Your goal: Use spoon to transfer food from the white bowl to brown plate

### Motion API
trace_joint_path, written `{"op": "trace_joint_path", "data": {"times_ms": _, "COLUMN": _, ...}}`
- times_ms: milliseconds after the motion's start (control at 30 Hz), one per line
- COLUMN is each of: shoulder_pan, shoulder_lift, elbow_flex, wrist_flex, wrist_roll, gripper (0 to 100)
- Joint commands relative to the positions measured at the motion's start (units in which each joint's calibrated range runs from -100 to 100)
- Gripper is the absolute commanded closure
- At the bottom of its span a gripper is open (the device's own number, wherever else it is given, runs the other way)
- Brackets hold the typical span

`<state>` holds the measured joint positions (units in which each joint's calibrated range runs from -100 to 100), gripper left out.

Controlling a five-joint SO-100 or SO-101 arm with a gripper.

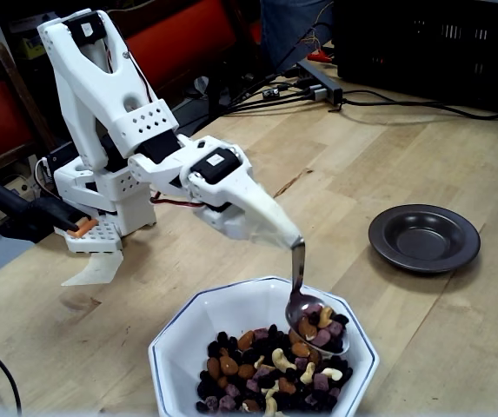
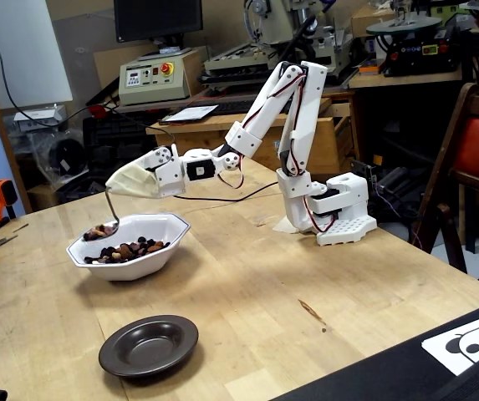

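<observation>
My gripper (image 1: pixel 288 236) (image 2: pixel 115 185), wrapped in beige tape, is shut on the handle of the silver spoon (image 1: pixel 298 271) (image 2: pixel 113 210). The spoon hangs down from it, and its oval end carries a heap of nuts and dark fruit just above the far side of the white bowl (image 1: pixel 179 334) (image 2: pixel 157 257). More food (image 1: pixel 262 369) (image 2: pixel 132 248) fills the bowl's bottom. The brown plate (image 1: pixel 424 236) (image 2: pixel 149 344) lies empty on the wooden table, apart from the bowl: to its right in a fixed view, in front of it in the other.
The arm's white base (image 1: pixel 101 230) (image 2: pixel 339 219) stands on the table behind the bowl. Cables and a power strip (image 1: pixel 318 82) run along the far edge beside a black crate (image 1: pixel 440 43). A red chair (image 2: pixel 477 159) stands beside the table.
</observation>
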<state>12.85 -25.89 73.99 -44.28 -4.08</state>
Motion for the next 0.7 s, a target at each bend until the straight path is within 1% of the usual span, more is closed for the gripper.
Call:
{"op": "trace_joint_path", "data": {"times_ms": 0, "shoulder_pan": 0.6, "shoulder_lift": -3.2, "elbow_flex": -3.2, "wrist_flex": -4.2, "wrist_roll": 0.2, "gripper": 97}}
{"op": "trace_joint_path", "data": {"times_ms": 467, "shoulder_pan": 0.0, "shoulder_lift": -3.5, "elbow_flex": -3.3, "wrist_flex": -4.7, "wrist_roll": 0.2, "gripper": 98}}
{"op": "trace_joint_path", "data": {"times_ms": 667, "shoulder_pan": 0.0, "shoulder_lift": -4.6, "elbow_flex": -5.3, "wrist_flex": 0.4, "wrist_roll": 0.3, "gripper": 98}}
